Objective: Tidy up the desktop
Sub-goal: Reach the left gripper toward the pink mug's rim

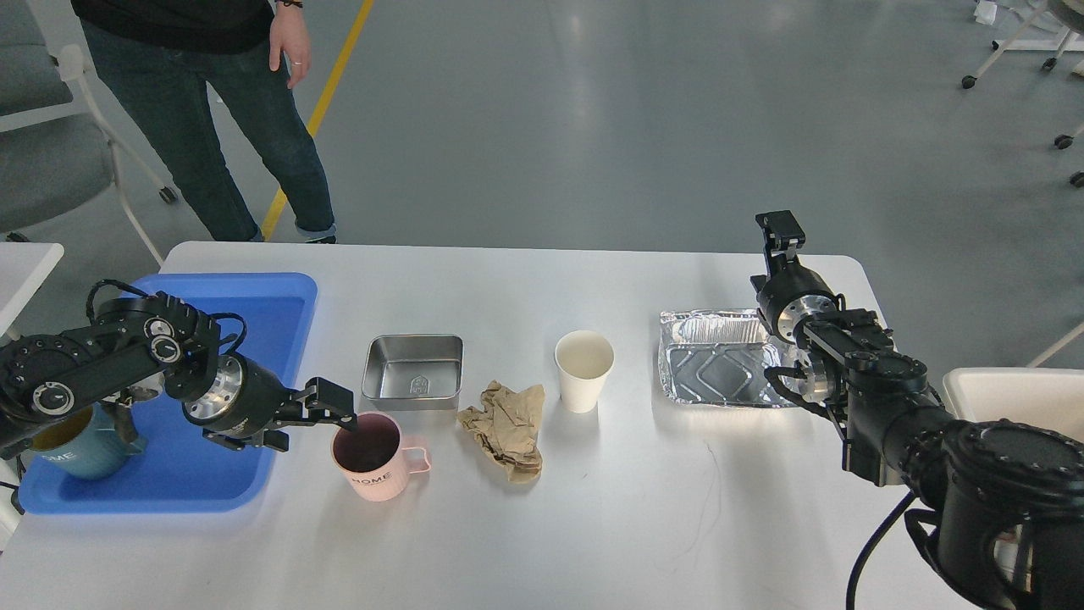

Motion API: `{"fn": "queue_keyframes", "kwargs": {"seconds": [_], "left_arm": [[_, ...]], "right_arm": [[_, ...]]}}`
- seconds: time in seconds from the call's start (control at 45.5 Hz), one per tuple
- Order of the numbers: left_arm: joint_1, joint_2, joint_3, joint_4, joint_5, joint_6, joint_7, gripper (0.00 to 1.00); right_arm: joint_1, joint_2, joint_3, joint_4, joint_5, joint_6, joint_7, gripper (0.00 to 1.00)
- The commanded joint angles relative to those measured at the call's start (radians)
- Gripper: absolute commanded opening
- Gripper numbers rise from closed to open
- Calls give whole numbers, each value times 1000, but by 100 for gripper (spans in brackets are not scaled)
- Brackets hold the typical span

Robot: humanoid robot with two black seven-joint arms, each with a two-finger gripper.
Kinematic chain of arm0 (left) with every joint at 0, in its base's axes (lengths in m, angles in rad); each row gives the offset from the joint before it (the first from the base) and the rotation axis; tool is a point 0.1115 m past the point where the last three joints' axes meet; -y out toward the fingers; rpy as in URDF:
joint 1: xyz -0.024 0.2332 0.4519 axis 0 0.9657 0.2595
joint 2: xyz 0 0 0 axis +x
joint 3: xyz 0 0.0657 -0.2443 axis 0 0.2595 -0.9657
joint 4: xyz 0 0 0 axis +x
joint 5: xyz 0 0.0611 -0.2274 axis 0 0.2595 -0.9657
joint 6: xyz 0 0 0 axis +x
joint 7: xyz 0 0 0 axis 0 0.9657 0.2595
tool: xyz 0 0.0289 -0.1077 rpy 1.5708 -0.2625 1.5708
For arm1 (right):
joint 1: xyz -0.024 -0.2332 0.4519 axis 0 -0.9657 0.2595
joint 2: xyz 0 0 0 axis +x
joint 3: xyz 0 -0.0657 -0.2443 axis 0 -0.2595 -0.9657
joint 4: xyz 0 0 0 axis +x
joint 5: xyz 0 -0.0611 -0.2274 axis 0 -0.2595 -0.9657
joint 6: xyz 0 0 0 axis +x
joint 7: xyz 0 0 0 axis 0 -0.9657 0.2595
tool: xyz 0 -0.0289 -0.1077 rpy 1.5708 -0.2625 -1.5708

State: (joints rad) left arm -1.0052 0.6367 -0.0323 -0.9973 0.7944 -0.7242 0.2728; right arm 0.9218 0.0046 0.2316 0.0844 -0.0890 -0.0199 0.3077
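A person in dark jeans (246, 127) stands well beyond the blue tray (254, 296), beside a yellow floor line (318, 119). A grey chair (51, 165) sits left of that person. Wheeled chair legs (1012, 51) show far to the tray's right.

Lab: grey floor (593, 127) with yellow line (318, 119).

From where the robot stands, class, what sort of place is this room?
Probably a robotics lab or workshop: a bare grey floor with a yellow line, wheeled chairs, and a white desktop staged with cups and trays.
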Motion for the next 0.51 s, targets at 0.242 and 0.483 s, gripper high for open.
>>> {"fn": "queue_keyframes", "kwargs": {"seconds": [0.242,0.483], "left_arm": [[25,-23,0,16,0,14,2,98],[25,-60,-1,46,0,29,3,98]], "right_arm": [[-3,-2,0,0,0,0,1,100],[-8,-8,0,0,0,0,1,100]]}}
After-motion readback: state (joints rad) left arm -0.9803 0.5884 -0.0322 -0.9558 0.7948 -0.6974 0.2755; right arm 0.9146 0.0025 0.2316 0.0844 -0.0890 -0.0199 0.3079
